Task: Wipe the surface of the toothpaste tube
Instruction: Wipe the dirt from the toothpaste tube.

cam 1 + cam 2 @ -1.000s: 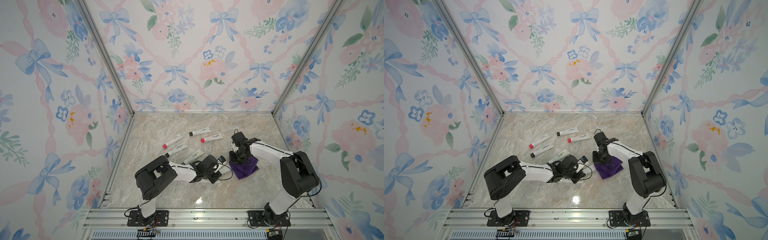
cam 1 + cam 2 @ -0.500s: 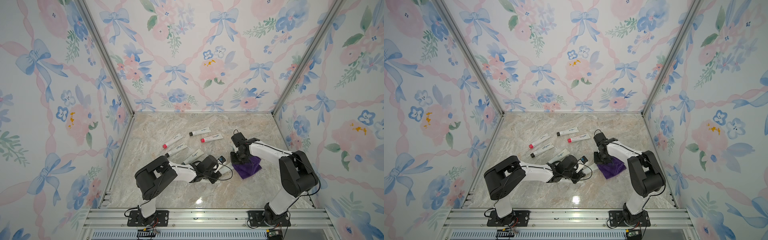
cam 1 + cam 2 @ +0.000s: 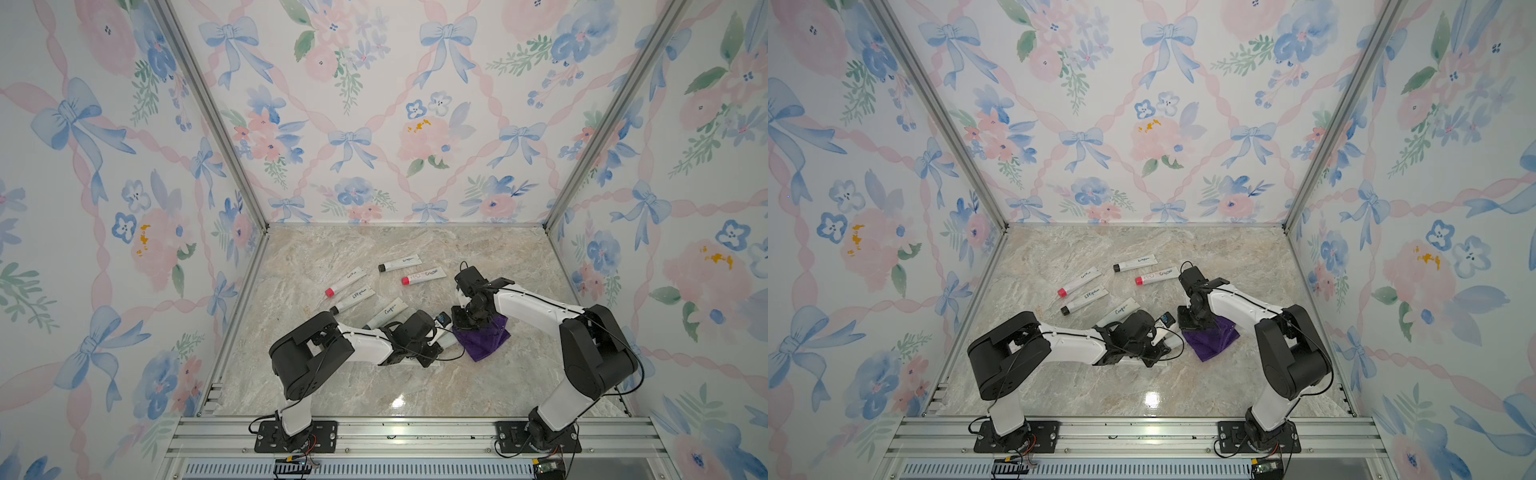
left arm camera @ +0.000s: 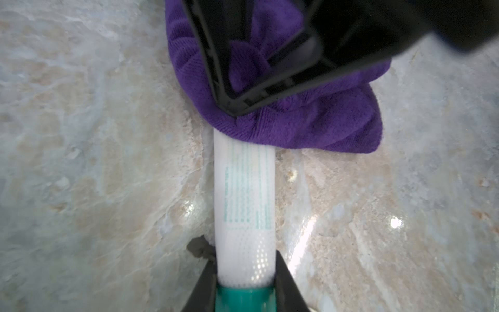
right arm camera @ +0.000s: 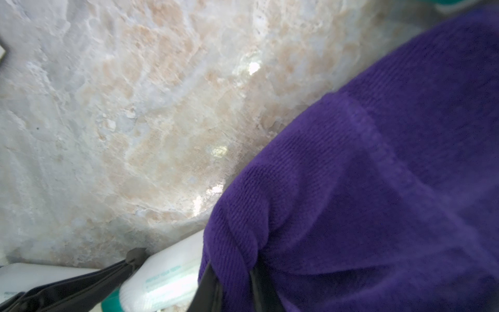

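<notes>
Toothpaste tube [image 4: 244, 194]: white body, teal cap, lying flat on the marble tabletop [image 4: 94, 162]. It sits near the front middle, between the two arms.

Left claw [image 4: 245, 272]: closed on the tube at the cap end, jaws flanking the shoulder just above the cap.

Right claw [image 5: 235, 286]: closed on a bunched purple cloth [image 5: 351, 189], with a fold pinched between the jaws.

Key relation: the tube's long axis runs straight out from the left claw toward the right claw. The cloth lies over the far end. The printed middle stretch is bare between the cloth edge and the left claw. Whether the cloth presses on the tube or only rests on it, I cannot tell.

Judgement: wiping is under way. The next stroke should follow that axis, with the cloth drawn toward the cap while the left claw anchors the tube. Room is short, because the claws close on each other near the cap.

Other tubes [image 3: 353, 300] lie further back, apart.
</notes>
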{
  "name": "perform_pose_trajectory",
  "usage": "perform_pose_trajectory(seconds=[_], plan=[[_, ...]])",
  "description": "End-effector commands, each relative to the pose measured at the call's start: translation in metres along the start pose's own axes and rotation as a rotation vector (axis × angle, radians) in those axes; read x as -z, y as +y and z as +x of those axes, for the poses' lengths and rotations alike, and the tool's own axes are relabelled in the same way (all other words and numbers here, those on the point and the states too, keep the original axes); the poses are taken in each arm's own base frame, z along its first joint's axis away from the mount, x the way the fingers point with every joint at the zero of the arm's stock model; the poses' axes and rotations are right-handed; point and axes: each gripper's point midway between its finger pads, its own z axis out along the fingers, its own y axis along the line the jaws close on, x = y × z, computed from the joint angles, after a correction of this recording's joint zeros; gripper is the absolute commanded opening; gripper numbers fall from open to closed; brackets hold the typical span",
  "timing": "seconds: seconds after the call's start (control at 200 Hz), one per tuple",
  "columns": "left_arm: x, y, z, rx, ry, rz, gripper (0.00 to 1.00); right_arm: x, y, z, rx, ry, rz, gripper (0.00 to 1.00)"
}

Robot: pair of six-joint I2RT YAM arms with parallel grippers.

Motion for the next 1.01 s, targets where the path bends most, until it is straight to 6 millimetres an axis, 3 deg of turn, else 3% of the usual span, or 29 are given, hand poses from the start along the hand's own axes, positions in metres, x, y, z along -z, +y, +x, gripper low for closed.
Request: perform_pose_trajectory(seconds=[0.0, 0.145, 0.325, 0.74, 0.88, 1.0], plan=[[0.002, 0.005, 0.0, 0.013, -0.003, -0.023, 0.18, -0.014, -0.035, 0.016, -0.02, 0.097, 0.131, 0.17], [0.002, 0.005, 0.001, 0.015, -0.001, -0.025, 0.18, -0.012, -0.064, 0.011, -0.047, 0.092, 0.222, 0.17], [0.001, 0.005, 0.002, 0.014, 0.001, -0.024, 0.18, -0.012, -0.074, 0.008, -0.059, 0.085, 0.254, 0.17], [0.001, 0.005, 0.001, 0.016, 0.0, -0.023, 0.18, -0.004, 0.015, 0.025, 0.033, 0.096, -0.043, 0.17], [0.001, 0.006, 0.002, 0.016, 0.001, -0.024, 0.18, 0.002, 0.024, 0.025, 0.044, 0.088, -0.073, 0.17], [0.002, 0.005, 0.001, 0.015, -0.001, -0.024, 0.18, -0.003, 0.007, 0.022, 0.026, 0.099, -0.019, 0.17]])
